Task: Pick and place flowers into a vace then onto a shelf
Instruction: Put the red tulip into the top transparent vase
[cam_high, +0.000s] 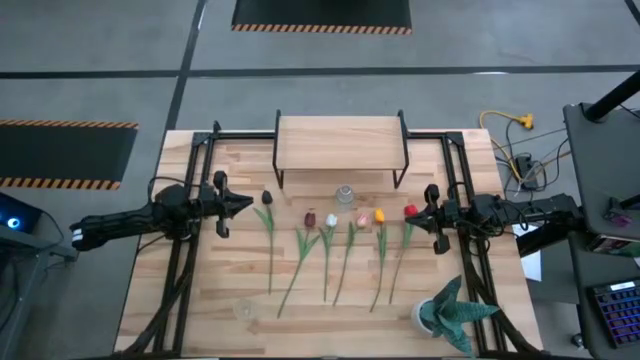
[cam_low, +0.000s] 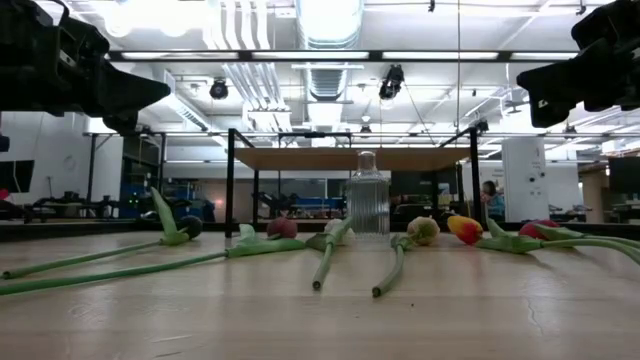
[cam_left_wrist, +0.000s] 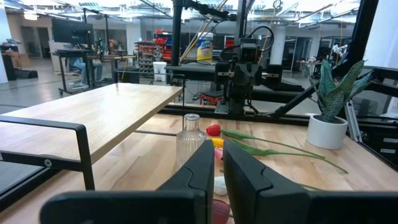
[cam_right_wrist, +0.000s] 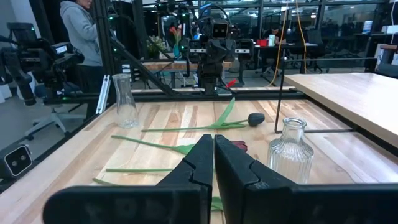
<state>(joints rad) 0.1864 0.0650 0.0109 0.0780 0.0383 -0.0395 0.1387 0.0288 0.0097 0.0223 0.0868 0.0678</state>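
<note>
So my left hand (cam_high: 243, 204) is hanging above the left side of the counter with its two dark fingers (cam_left_wrist: 198, 167) pressed together and nothing between them. My right hand (cam_high: 415, 214) mirrors it on the right side, fingers (cam_right_wrist: 200, 163) pressed together as well, empty, pointing inward toward the middle. Both sit well up off the wood, you can see that from the low camera.

Between the two hands, the artificial tulips with long thin green stems (cam_high: 330, 250) are lying flat on the light plank counter (cam_high: 200, 300) in a loose row, heads toward the back, stems trailing toward the front edge. The near-black one (cam_high: 268, 198) is just beside my left hand; the red one (cam_high: 410, 211) is right by my right fingertips. White, pink and yellow-orange heads are in the middle of the row.

Just behind the flower heads stands the small ribbed clear glass vase (cam_high: 345, 194), upright, with no stems in it. Right behind that is the small raised light-wood shelf on thin black metal legs (cam_high: 340, 140), top bare.

Further out: a second clear glass flask (cam_high: 242, 309) stands near the front left of the counter, and a spiky teal-green plant in a white pot (cam_high: 447, 315) sits at the front right corner. From my right wrist camera there's a person in a grey hoodie (cam_right_wrist: 81, 31) standing off past the counter.
</note>
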